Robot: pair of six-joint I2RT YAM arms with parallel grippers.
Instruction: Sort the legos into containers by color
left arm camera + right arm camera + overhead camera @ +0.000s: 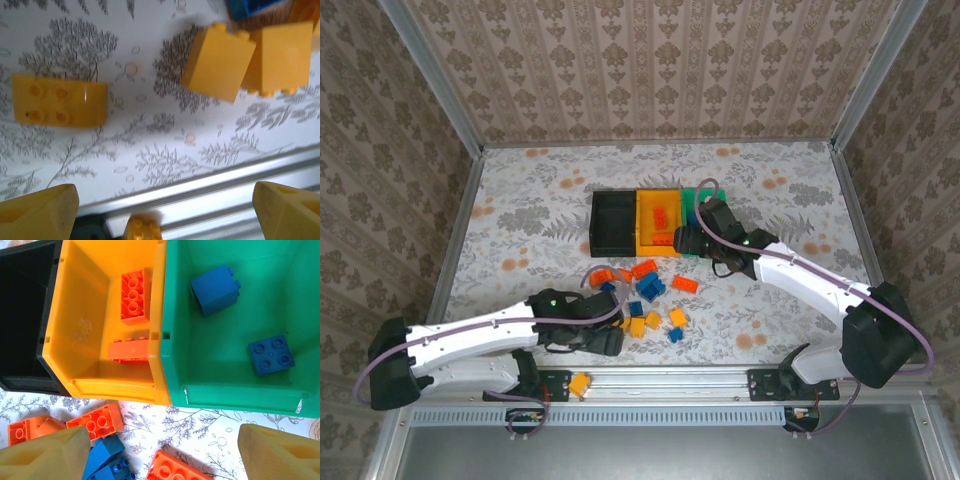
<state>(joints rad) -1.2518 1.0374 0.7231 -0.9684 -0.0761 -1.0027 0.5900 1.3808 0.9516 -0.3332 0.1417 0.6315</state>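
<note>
Bricks (217, 62), yellow, lie beyond the left gripper's (165, 192) open, empty fingers (40, 215); right gripper (162, 437) gapes empty before the green bin (225, 395).

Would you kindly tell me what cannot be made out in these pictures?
Top view: the right arm covers most of the green bin, hiding its contents there.
Left wrist view: a blue brick is cut by the top edge; a yellow brick at the bottom edge is blurred and cropped.
Right wrist view: the black bin runs off the left edge, its floor too dark to read.
</note>
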